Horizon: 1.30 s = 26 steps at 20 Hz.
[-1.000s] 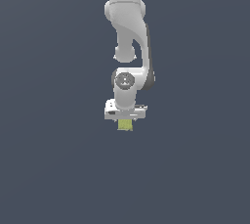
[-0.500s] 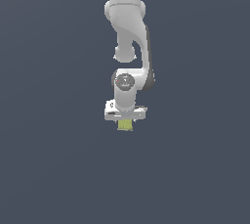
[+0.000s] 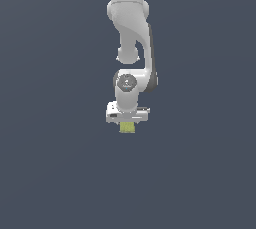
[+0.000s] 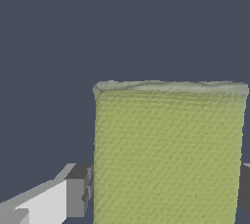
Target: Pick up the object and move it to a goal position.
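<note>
We see the gripper (image 3: pixel 128 126) still pinching the yellow-green block (image 3: pixel 128 128) between its fingers (image 4: pixel 78 191), position unchanged from a moment ago.

A yellow-green block (image 3: pixel 127 127), finely mottled with a paler grey-green band along one edge, shows beneath the white pincer (image 3: pixel 127 123) of a white Panda arm (image 3: pixel 131 33) with dark joint trim. The fingers (image 4: pixel 49 201) are white, capped with dark grey pads (image 4: pixel 79 191). The surface (image 3: pixel 50 163) is flat slate blue-grey throughout.
</note>
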{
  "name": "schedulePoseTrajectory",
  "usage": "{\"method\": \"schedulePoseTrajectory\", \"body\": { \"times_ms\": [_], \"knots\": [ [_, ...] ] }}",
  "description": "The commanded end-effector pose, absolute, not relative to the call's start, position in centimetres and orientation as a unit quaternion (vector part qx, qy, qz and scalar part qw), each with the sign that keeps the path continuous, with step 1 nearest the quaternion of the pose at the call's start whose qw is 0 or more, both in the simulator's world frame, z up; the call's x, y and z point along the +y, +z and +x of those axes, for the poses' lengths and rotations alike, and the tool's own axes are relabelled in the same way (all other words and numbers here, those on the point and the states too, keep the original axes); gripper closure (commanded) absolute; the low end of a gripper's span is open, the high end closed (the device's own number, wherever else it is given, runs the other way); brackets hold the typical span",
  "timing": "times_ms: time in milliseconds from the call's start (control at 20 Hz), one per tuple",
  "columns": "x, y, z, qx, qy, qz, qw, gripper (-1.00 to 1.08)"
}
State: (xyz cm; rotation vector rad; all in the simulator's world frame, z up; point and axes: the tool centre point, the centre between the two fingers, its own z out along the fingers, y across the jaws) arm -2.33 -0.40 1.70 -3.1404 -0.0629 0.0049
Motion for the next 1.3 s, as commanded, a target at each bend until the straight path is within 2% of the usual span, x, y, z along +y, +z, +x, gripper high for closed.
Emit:
{"method": "schedulePoseTrajectory", "body": {
  "times_ms": [0, 400, 1250],
  "knots": [
    [-1.0, 2.6, -2.1, -0.02, 0.0, -1.0, 0.0, 1.08],
    [-4.5, 7.9, -1.2, -0.02, 0.0, -1.0, 0.0, 1.08],
    [-15.3, 24.7, 2.1, -0.02, 0.0, -1.0, 0.0, 1.08]
  ]
}}
